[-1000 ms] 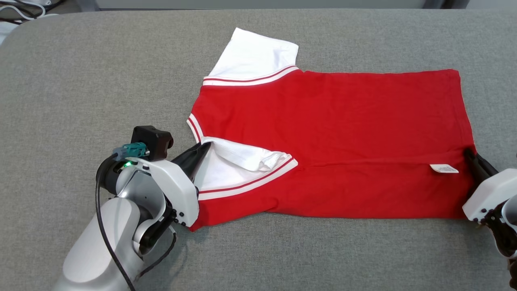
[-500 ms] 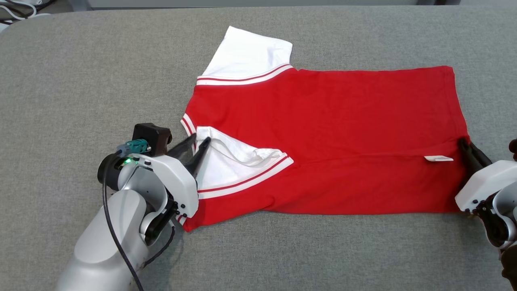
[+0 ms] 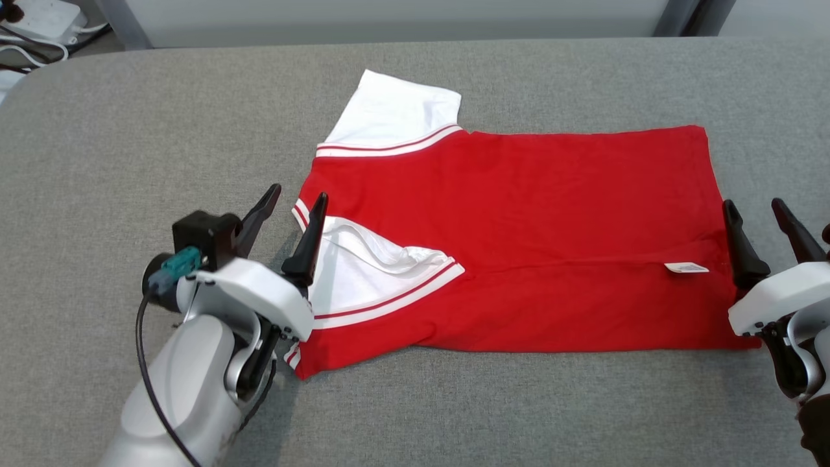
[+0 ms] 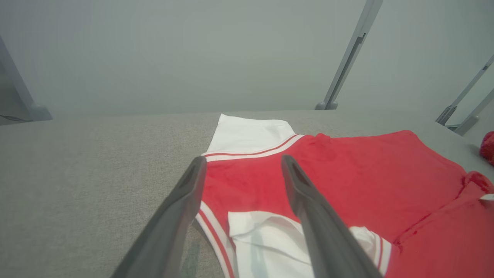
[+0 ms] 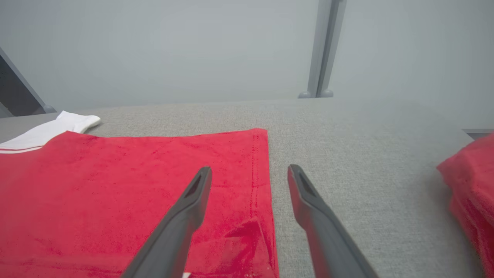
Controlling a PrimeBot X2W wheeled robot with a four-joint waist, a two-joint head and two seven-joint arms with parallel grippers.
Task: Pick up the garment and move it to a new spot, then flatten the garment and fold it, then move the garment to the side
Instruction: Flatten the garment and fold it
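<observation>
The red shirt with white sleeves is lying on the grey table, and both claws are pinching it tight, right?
Not quite. The red shirt with white sleeves does lie on the grey table, but both claws are open, not pinching it. The head view shows the left claw and the right claw with fingers spread apart at the shirt's ends.

The right tool (image 5: 250, 170) stands spread wide, one finger above the red garment (image 5: 127, 185) near its hem, the other above grey bench (image 5: 359, 154).

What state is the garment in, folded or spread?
Partly folded: garment has its near edge doubled over, near sleeve tucked in; far sleeve spread flat.
</observation>
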